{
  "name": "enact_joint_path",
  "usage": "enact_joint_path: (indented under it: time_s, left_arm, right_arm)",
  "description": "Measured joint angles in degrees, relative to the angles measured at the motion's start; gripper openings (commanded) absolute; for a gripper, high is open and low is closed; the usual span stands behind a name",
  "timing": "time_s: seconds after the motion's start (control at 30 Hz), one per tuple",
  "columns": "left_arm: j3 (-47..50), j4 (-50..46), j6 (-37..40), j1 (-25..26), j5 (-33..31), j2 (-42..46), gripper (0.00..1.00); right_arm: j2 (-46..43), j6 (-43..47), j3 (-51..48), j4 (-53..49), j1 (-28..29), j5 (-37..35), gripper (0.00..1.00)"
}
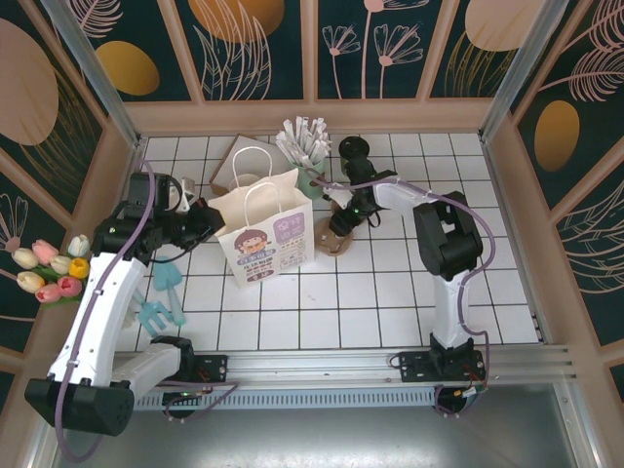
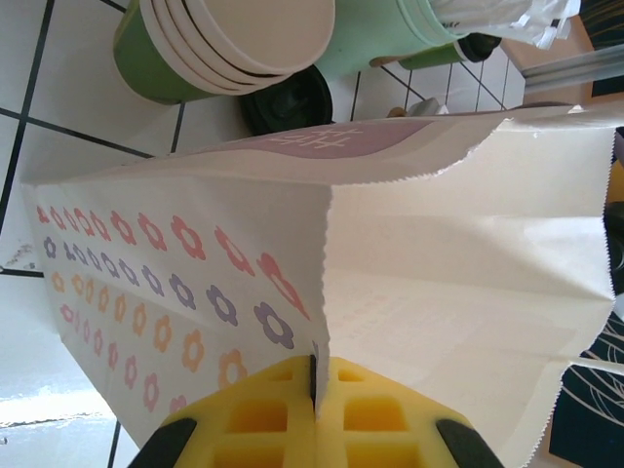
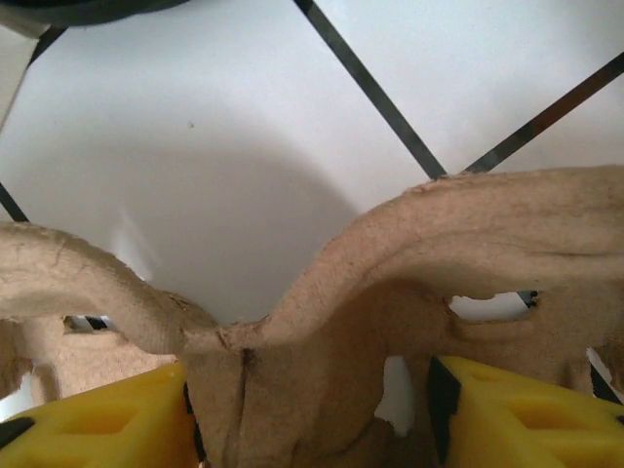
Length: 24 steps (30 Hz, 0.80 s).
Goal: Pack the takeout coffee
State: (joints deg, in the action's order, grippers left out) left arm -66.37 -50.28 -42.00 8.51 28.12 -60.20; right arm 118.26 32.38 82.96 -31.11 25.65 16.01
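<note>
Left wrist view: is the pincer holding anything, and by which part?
Yes. The left pincer is shut on the paper bag, pinching the top edge of its flower-printed side panel.

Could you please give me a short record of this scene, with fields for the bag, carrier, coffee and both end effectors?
bag: white paper, upright, mid-table
left end effector: shut on the bag
carrier: brown pulp, on the table right of the bag
right end effector: open, fingers either side of a carrier ridge
coffee: on the table behind the carrier, apart from both end effectors
stage: coffee not yet packed
</note>
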Motion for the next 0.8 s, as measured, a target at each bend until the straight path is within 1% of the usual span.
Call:
enact_joint_path:
  time_s: [0.1,0.17,0.27,0.37,0.47,0.63,0.8]
  left_arm:
    - [0.00,0.02,0.46,0.76,0.15,-0.72,0.06]
    - [0.00,0.17,0.72,1.81,0.15,-1.18,0.06]
    - [-0.17,0.72,0.81,4.15,0.11,-2.12,0.06]
    - [-0.83,1.03,0.79,6.12,-0.07,-3.28,0.06]
    - [-1.05,2.21,0.76,7.58,-0.09,-4.28,0.07]
    - [-1.33,4.87,0.33,10.47,-0.07,-6.27,0.07]
    - [-2.91,7.58,-0.02,13.07,-0.04,-9.60,0.09]
  right_arm:
    - [-1.20,-1.42,-2.19,2.27,-0.04,-0.24,0.39]
    - [-2.84,-2.95,-4.61,3.61,-0.28,-0.28,0.33]
    - [-6.43,-5.64,-7.93,5.55,-0.90,-1.01,0.26]
    - [-9.66,-9.03,-10.64,6.62,-2.03,-2.58,0.24]
    - [-12.33,-13.22,-13.25,7.58,-4.42,-3.56,0.23]
    - [-17.49,-20.46,-16.87,8.76,-9.88,-6.27,0.22]
    - [-21.51,-27.39,-18.93,10.01,-13.40,-9.42,0.23]
